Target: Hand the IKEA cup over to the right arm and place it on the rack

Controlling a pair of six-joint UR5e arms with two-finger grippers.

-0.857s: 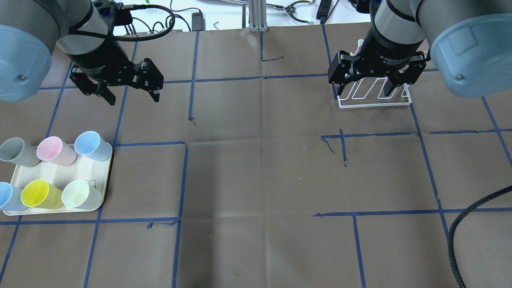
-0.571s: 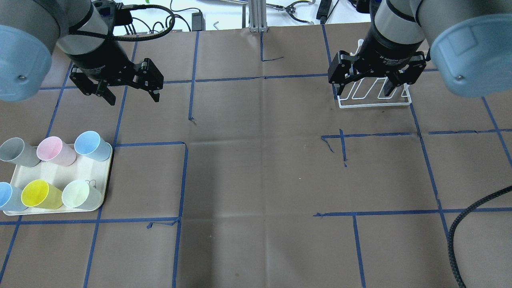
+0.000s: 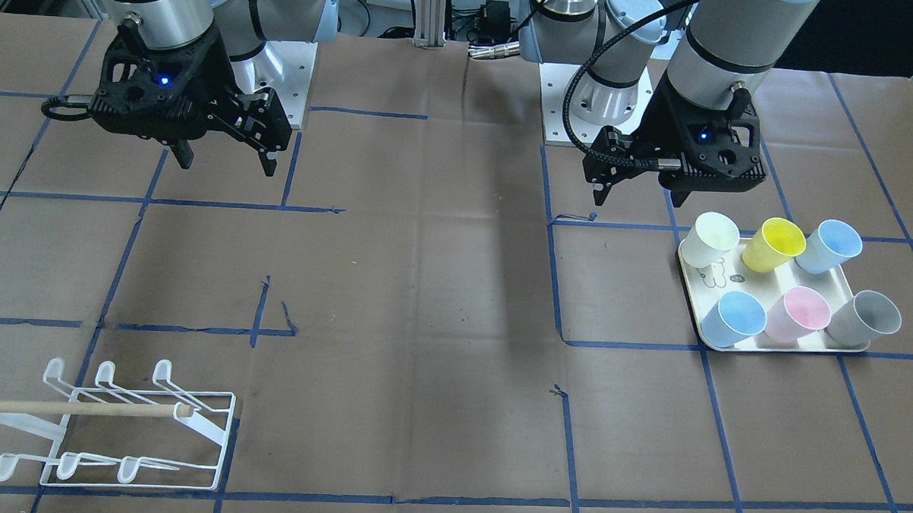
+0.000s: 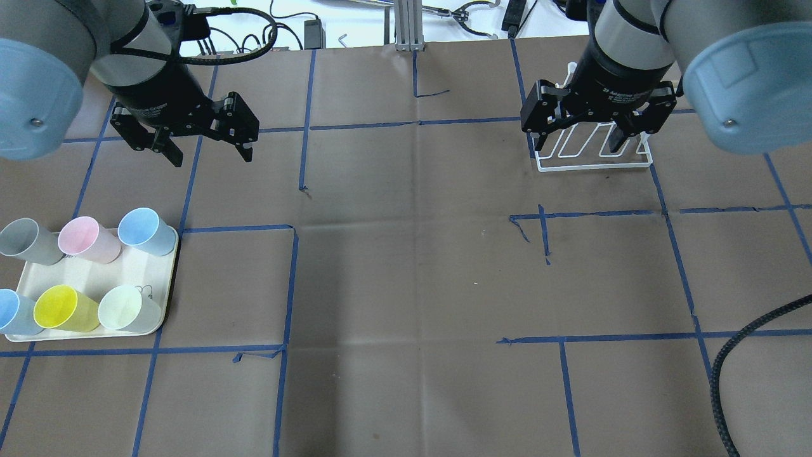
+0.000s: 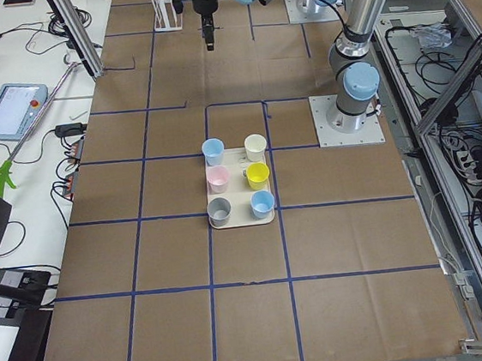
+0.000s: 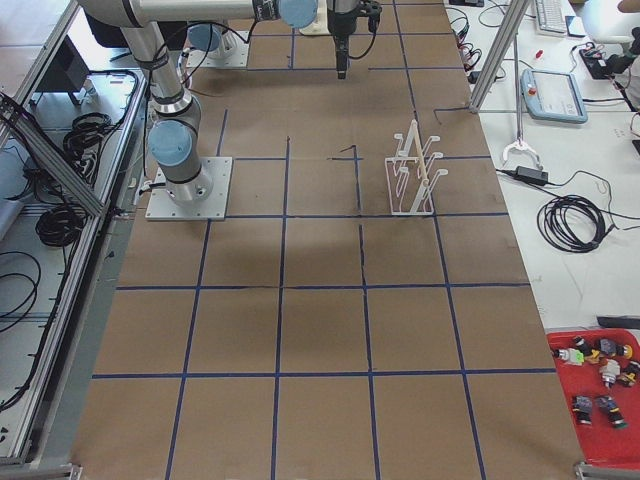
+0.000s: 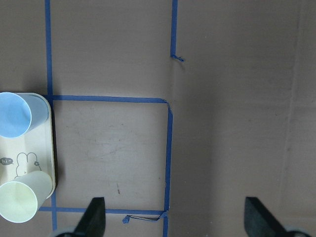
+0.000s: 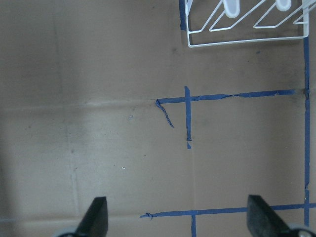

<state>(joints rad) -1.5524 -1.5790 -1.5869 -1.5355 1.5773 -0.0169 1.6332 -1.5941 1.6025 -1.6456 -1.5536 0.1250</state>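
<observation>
Pastel cups (image 4: 89,240) near my left tool (image 4: 209,155) remain untouched; it and my right tool (image 4: 574,143) hang wide, barely shifted.

The black body of the right gripper (image 4: 574,136) carries white print that reads "2F Adaptive Gripper" in the overhead view. A smaller line under it is too small to read. The left gripper (image 4: 210,156) has similar white print on its body, but it is blurred and cannot be read. In the left wrist view, a small grey bubble (image 7: 6,161) printed on the cream tray (image 7: 37,148) says "hi", just beside a drawn rabbit (image 7: 23,165). No other text is readable.
</observation>
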